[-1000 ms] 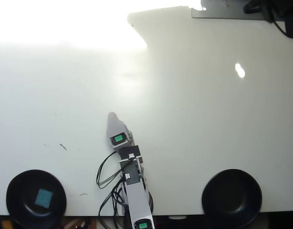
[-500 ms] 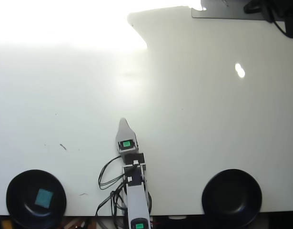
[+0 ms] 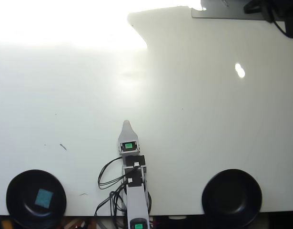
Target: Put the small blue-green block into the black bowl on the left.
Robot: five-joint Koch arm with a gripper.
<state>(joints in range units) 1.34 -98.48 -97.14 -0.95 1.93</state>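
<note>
The small blue-green block (image 3: pixel 44 198) lies inside the black bowl (image 3: pixel 15 188) at the bottom left of the overhead view. My gripper (image 3: pixel 126 125) points up the picture at bottom centre, well right of that bowl and above the bare white table. Only one pale tip shows from above, so I cannot tell whether the jaws are open or shut. Nothing shows between them.
A second black bowl (image 3: pixel 232 196) stands at the bottom right and looks empty. Black cables (image 3: pixel 108 183) loop beside the arm's base. Strong glare washes out the table's top left (image 3: pixel 65 24). Dark equipment (image 3: pixel 270 12) sits at the top right edge.
</note>
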